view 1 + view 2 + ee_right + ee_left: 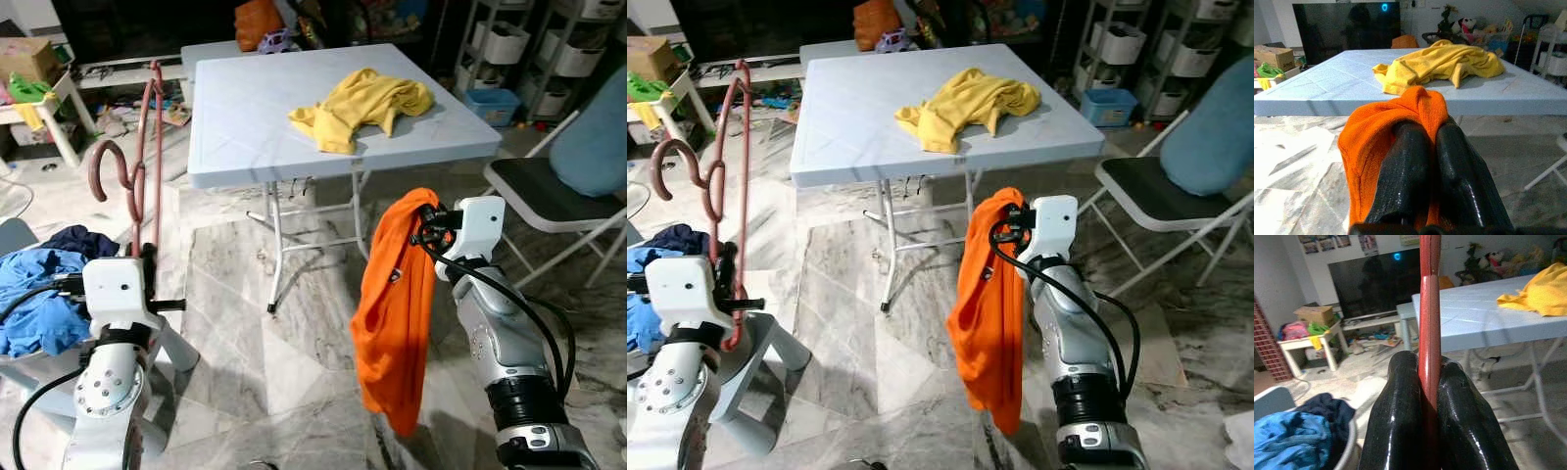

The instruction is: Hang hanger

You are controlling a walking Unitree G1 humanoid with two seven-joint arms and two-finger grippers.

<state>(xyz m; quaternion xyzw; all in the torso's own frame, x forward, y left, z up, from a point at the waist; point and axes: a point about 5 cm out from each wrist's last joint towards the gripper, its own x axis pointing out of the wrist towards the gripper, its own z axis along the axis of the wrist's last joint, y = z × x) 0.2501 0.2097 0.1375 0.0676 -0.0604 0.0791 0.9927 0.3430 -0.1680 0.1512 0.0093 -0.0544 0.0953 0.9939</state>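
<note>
1. left gripper (pixel 1429 396) is clamped tight on the reddish hanger (pixel 145 166), both black fingers (pixel 1396 421) pressed against its rod. it holds the thing upright out on the robot's left side, hook end (pixel 103 166) curling off to the left, up in the air over the marble floor (pixel 294 362).
2. right gripper (pixel 1422 142) is closed on an orange shirt (pixel 397 304). the cloth bunches over the fingertips and the rest hangs straight down below the wrist, not touching the floor as far as i can see.
3. hanger and orange shirt are well apart, one on each side of the robot, nothing threaded through anything.
4. straight ahead there's a light blue folding table (pixel 255 127) with a crumpled yellow shirt (pixel 362 106) lying on it toward the right side.
5. low on the left is a basket (pixel 1349 440) with blue clothes (pixel 39 294) piled in it, just beside the left arm.
6. on the right a folding chair (pixel 549 201) with a dark seat and something blue-grey draped on its back.
7. background is a big dark tv (pixel 1376 281), a cardboard box (pixel 1313 313) on a small white side table, and shelves with bins (pixel 509 44) at the far right.
</note>
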